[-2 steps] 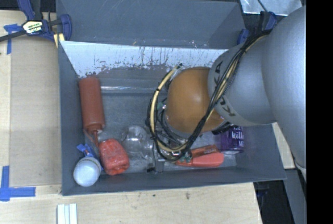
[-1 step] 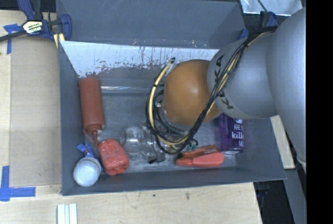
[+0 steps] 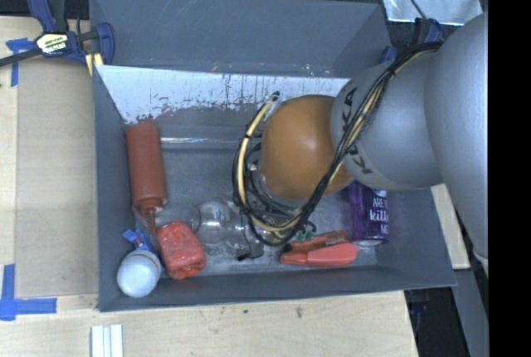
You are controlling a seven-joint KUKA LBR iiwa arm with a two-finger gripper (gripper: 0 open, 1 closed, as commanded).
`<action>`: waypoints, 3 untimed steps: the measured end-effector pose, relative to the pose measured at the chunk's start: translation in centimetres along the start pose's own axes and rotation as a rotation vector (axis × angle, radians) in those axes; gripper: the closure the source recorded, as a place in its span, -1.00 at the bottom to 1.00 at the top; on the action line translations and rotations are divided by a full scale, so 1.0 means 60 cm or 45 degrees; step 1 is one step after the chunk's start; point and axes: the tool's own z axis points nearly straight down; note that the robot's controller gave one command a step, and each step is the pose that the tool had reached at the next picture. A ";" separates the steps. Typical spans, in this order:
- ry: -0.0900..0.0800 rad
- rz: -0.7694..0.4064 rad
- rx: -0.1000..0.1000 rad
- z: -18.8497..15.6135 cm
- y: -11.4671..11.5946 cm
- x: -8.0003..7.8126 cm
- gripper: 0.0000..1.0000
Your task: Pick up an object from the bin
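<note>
A clear, glassy, rounded object (image 3: 212, 221) lies on the floor of the grey metal bin (image 3: 241, 31), close to the front wall and a little left of the middle. The gripper (image 3: 249, 241) is down just at its right side, touching it or very nearly so. From where I stand, the orange dome-shaped cover (image 3: 297, 146) on the wrist and the loop of yellow and black cables (image 3: 246, 173) hide most of the tool. I cannot tell how wide the gripper is set, or whether it has anything in its grasp.

Just left of the clear object sits a red crumpled lump (image 3: 181, 249), perhaps a soft wrapper or bag. Beside that, in the front left corner, is a white round-capped piece with blue trim (image 3: 138, 272). Behind these two, a brown-red cylindrical bottle (image 3: 144, 164) lies lengthwise along the left wall, its narrower end toward the front.

On the gripper's other side, an orange-red long-handled tool (image 3: 322, 252) lies flat along the front wall. Past it, a purple packet with white lettering (image 3: 370, 216) rests near the right wall, its upper part covered by the big silver arm (image 3: 415, 114) that reaches in from that side.
</note>
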 end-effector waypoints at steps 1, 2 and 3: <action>0.000 0.000 0.000 -0.005 0.000 0.001 1.00; 0.008 0.001 -0.001 -0.027 0.000 0.004 1.00; 0.001 0.002 0.001 -0.063 0.000 0.002 1.00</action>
